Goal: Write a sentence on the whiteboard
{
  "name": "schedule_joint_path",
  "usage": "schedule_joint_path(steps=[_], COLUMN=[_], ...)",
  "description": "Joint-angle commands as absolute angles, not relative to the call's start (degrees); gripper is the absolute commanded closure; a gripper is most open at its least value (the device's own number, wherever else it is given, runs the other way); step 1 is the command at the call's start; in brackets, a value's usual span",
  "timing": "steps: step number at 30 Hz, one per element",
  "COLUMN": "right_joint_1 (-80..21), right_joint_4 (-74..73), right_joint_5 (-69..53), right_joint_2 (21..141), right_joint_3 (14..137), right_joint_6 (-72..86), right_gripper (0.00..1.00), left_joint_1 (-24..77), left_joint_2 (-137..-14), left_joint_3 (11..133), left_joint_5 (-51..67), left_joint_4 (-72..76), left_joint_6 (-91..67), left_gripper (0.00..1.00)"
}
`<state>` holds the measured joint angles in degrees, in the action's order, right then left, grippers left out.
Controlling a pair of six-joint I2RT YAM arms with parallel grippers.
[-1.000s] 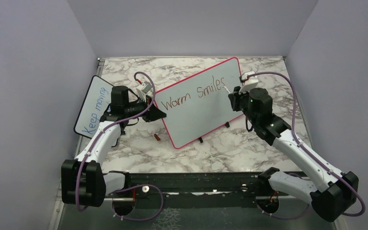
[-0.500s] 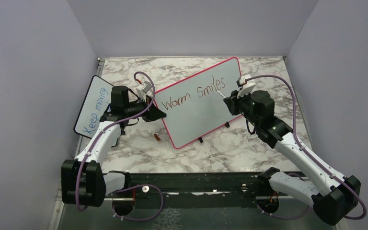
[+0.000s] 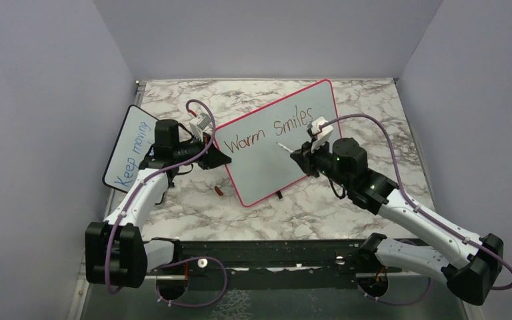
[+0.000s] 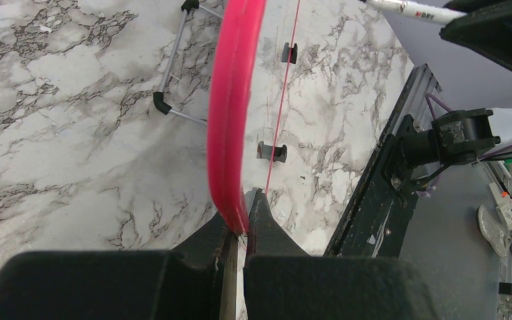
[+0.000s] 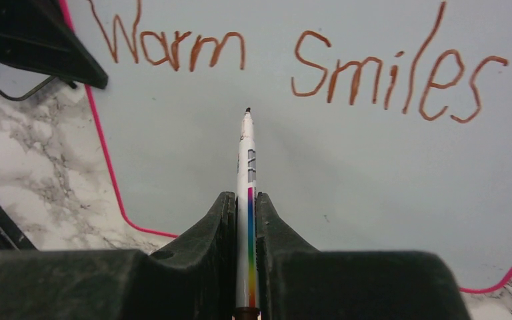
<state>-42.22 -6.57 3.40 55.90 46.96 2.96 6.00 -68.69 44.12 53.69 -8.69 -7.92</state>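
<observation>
Nearest the camera, the right end effector (image 5: 245, 200) is clenched on a marker (image 5: 247, 147). The marker's tip points at the bare lower half of the whiteboard (image 5: 373, 187), under the word "Warm"; whether it touches the surface I cannot tell. Beyond the tip the sentence (image 5: 293, 63) reads only "Warm Smiles", so I judge that the first line is done and the second is about to begin. The next move calls for setting the tip down lightly and then making even strokes rightward, well below the line above.

The right arm reaches from its base forward and to the left, wrist facing the board. The left end effector (image 4: 239, 223) is clamped on the board's pink frame at its left edge, steadying it on the counter (image 3: 320, 207). Past that arm stands a smaller board (image 3: 130, 147).
</observation>
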Motion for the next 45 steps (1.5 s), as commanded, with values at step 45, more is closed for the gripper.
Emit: schedule_joint_path(steps=[45], right_joint_1=[-70.05], right_joint_4=[2.28], right_joint_5=[33.02], right_joint_2=[69.91], right_joint_3=[48.79], right_joint_6=[5.09], right_gripper=[1.00], left_joint_1=[5.63], left_joint_2=[-67.62], left_joint_3=[41.05], left_joint_5=[43.06], left_joint_4=[-10.56], left_joint_6=[-7.98], left_gripper=[1.00])
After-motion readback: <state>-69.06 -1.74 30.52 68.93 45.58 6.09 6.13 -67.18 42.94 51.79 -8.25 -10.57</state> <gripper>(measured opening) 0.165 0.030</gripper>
